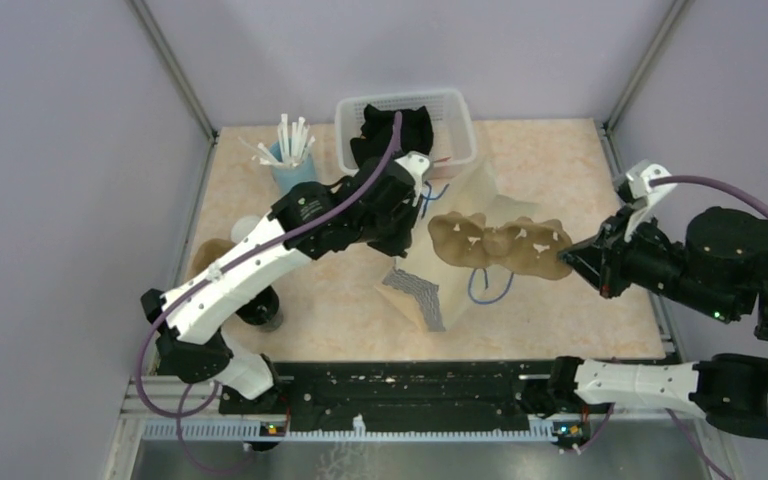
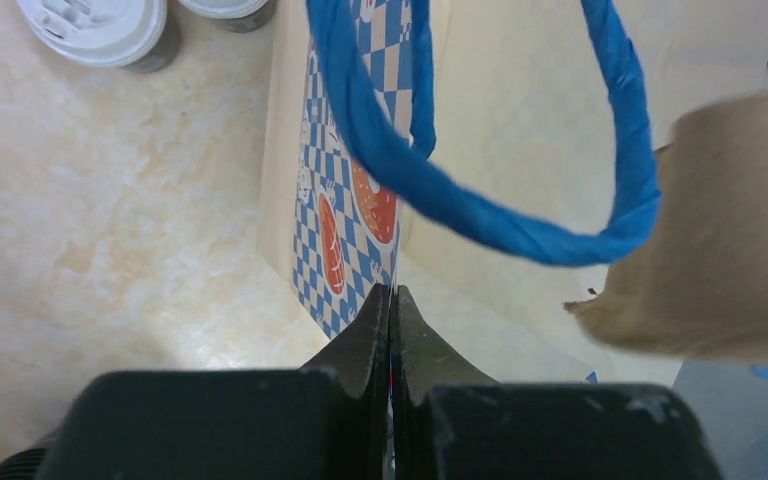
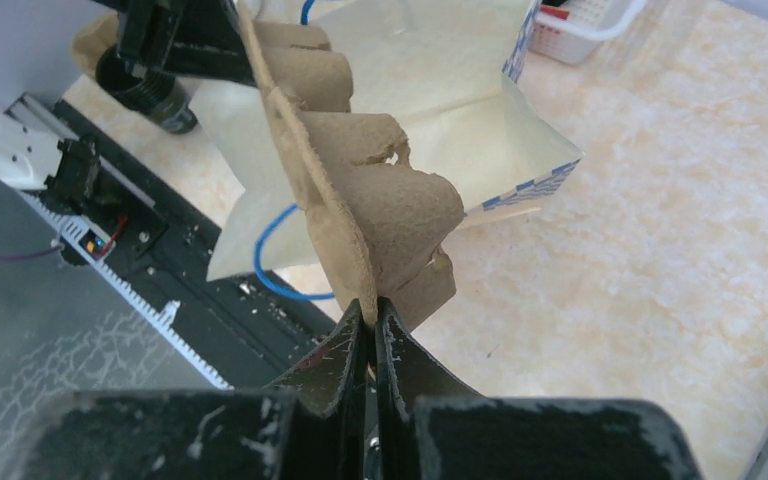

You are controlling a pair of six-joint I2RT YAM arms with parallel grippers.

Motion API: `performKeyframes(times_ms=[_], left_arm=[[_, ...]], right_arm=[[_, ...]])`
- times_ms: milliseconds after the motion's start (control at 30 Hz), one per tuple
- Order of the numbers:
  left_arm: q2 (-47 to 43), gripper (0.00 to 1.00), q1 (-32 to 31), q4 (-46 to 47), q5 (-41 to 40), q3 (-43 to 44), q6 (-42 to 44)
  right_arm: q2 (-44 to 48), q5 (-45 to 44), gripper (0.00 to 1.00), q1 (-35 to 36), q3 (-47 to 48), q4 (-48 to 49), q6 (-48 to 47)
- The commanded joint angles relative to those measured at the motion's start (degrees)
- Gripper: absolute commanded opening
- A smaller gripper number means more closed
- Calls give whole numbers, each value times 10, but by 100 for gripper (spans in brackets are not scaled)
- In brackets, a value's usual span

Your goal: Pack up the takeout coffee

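Top view: right pincer (image 1: 572, 258) clamped on one end of the pulp carrier (image 1: 500, 240), which hangs just ahead of it, above the paper bag (image 1: 475, 195). Left pincer (image 1: 418, 180) is nipped shut on the bag's rim, apparently to steady the bag and hold its mouth open. Left wrist view: fingers pressed together on the bag's checked edge, with the blue handle (image 2: 480, 210) looping just ahead. Two lidded coffee cups (image 2: 90, 25) stand on the table (image 2: 110, 220) ahead and to the left, apart from the bag and not yet loaded. Right wrist view: fingers closed on the carrier's thin rim. The carrier is turned on edge, probably to slip into the bag mouth just beyond.
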State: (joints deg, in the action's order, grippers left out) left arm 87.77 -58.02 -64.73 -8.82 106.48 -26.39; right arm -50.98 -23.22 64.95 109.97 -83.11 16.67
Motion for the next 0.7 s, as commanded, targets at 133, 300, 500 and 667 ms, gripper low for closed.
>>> performKeyframes(times_ms=[133, 300, 500, 667], left_arm=[[-36, 0, 7, 7, -18, -46, 136], [-71, 0, 7, 25, -33, -71, 143], [-111, 0, 7, 58, -29, -84, 157], [-106, 0, 8, 80, 6, -65, 184]], right_arm=[[-96, 36, 0, -3, 26, -28, -2], [-114, 25, 0, -3, -3, -28, -3], [-133, 23, 0, -2, -12, -16, -13], [-174, 52, 0, -3, -36, 1, -61]])
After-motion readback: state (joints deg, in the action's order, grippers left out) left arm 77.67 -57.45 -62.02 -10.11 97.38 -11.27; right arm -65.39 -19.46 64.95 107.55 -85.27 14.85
